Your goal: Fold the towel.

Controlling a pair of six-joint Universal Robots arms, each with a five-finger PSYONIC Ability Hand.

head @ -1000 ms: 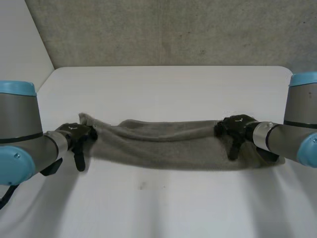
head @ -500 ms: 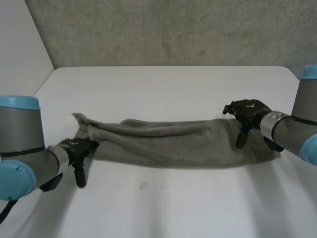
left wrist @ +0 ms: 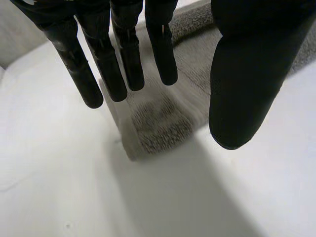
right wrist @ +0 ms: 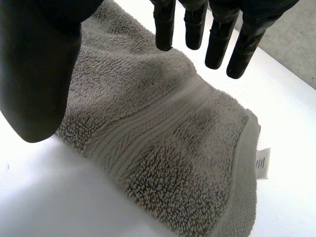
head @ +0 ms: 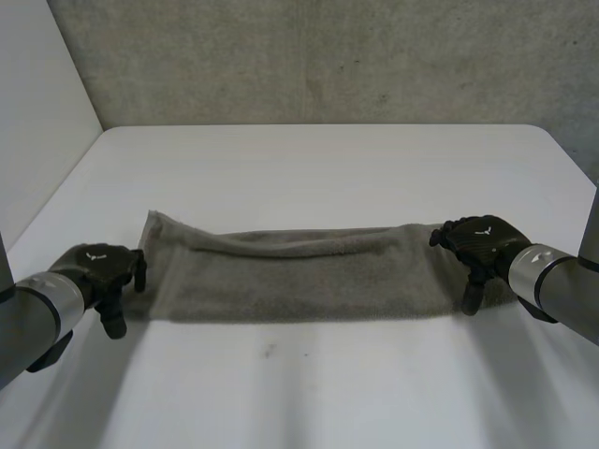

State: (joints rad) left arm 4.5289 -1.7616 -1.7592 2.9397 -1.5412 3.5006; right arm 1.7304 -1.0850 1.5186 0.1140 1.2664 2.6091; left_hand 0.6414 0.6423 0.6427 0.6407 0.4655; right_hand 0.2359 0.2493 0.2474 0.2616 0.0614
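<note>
The towel (head: pixel 299 271) lies as a long band across the tabletop (head: pixel 318 168), its long axis parallel to the near edge. The left robot hand (head: pixel 98 267) hangs at its left end and the right robot hand (head: pixel 482 245) over its right end. Both have straight, spread fingers and hold nothing.

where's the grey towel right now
In the head view the grey terry towel lies in a long strip across the white table, between the left hand and right hand.
</note>
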